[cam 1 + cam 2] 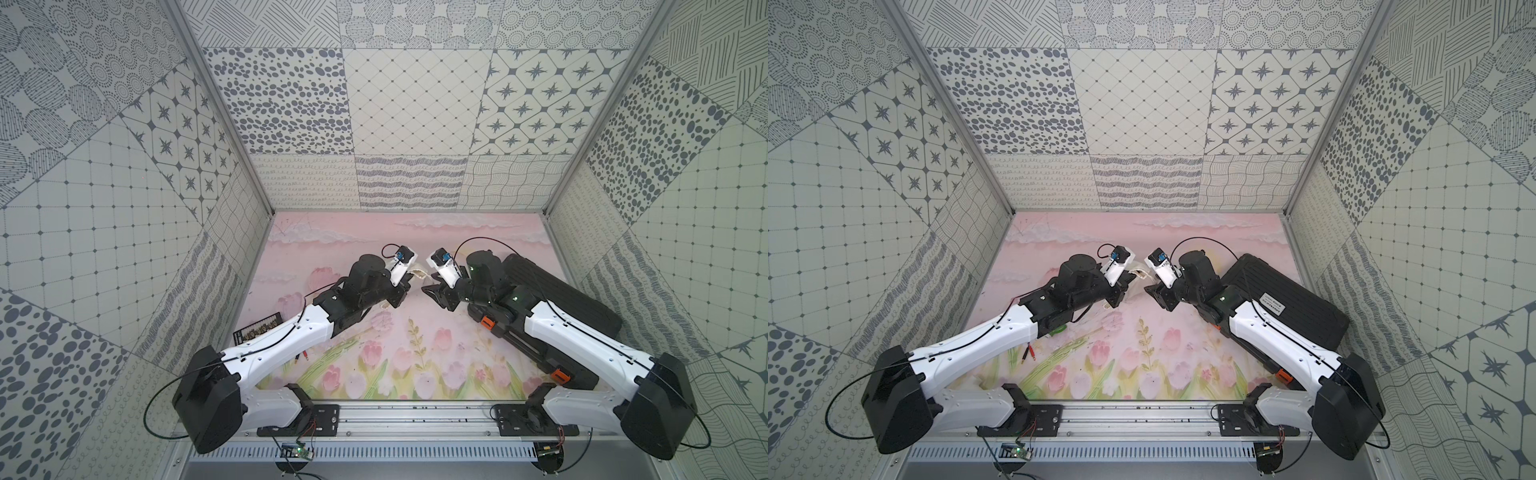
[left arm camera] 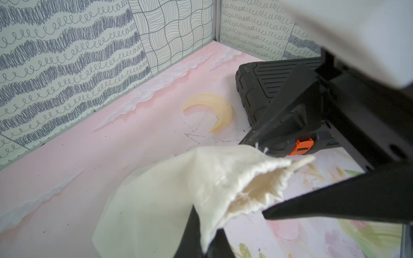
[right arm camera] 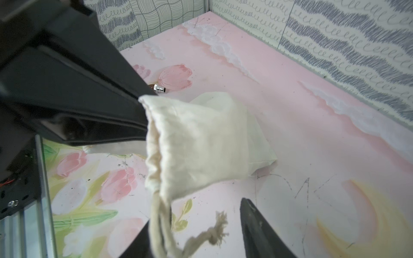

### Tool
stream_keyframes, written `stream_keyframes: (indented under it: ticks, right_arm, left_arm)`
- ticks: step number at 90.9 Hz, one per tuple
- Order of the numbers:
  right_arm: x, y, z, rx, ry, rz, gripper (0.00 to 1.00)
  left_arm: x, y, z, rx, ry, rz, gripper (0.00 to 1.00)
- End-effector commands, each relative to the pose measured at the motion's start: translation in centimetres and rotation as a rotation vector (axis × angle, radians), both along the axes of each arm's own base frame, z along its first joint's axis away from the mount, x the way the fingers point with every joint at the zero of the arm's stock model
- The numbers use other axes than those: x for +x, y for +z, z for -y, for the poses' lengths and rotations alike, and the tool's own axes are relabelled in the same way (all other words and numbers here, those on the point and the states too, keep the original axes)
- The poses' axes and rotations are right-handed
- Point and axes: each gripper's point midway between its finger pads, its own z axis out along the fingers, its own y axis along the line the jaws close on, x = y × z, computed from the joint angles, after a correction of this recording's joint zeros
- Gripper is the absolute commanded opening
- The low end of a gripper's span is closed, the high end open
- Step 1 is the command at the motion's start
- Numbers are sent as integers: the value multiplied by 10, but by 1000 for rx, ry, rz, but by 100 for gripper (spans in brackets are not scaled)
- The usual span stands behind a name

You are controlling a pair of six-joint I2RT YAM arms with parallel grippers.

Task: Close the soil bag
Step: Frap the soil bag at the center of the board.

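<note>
Clamping is being done by the left gripper [image 2: 206, 232]: its jaws are being pressed together on the hem of the bag [image 2: 212, 178], so the cloth is being pinched at one side of the mouth. The right gripper [image 3: 199, 212] is being held with its jaws well apart, and nothing is being gripped between them. The cord [image 3: 159, 223], ending in a frayed knot, is being dangled in that gap close along one finger; whether it is being touched there cannot be told. The bag is being hung from the left gripper over the mat [image 1: 332, 257], between the two grippers, with its gathered but partly open mouth being faced toward the right gripper. The bag's pale body is being shown over the mat just behind the mouth. In both top views only a scrap of the bag [image 1: 417, 274] [image 1: 1139, 274] is being shown between the wrists. A black case [image 1: 561, 299] is being overlapped by the right arm, well apart from the bag.
</note>
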Motion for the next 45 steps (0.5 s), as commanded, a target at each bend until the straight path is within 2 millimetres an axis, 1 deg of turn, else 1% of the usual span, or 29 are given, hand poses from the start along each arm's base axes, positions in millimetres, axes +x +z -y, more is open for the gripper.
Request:
stream_keyframes:
  ticks: [1,21,27,34,39,45]
  right_arm:
    - [11,34,-9,73,14,142,43]
    - [5,37,5,72,-25,164,22]
    - [3,38,9,64,-36,171,10]
    - [4,39,16,45,-60,181,0]
    - [4,44,21,40,-82,197,0]
    - [6,56,28,46,-121,225,0]
  left_arm:
    - [-1,5,4,-10,-19,8,0]
    - [-1,3,4,-8,-15,3,0]
    - [0,3,4,-6,-13,4,0]
    - [0,1,3,0,-6,5,0]
    - [1,-1,1,6,2,1,0]
    - [0,-6,-1,14,10,-6,0]
